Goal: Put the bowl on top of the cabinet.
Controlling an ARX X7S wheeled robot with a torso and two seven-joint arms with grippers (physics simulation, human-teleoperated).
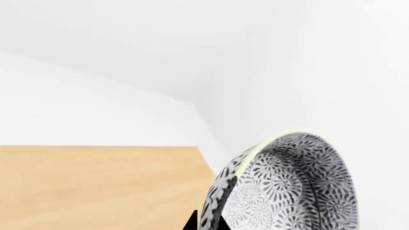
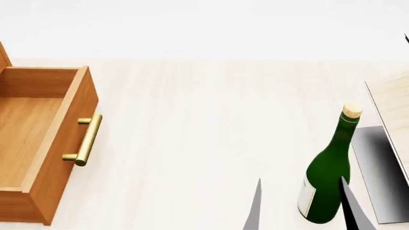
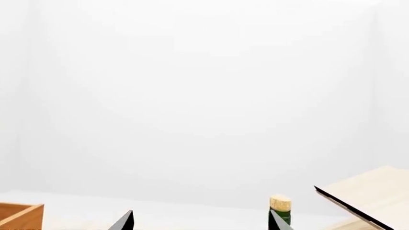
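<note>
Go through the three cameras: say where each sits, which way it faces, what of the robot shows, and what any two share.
Left wrist: by the left gripper, facing the bowl it grips over a wooden top; dark finger shows.
Head: high, looking down at table, open drawer, bottle; right gripper shows.
Right wrist: low, looking level; fingertips show.
Shared: head and right wrist both see the bottle and drawer.

**Pale tabletop, white walls**

We see a pale wood table [image 2: 191,143] under even, soft light, with plain white walls [image 3: 204,96] behind. A light plywood rack [image 2: 393,103] on a dark grey base [image 2: 380,172] stands at its right edge.
</note>
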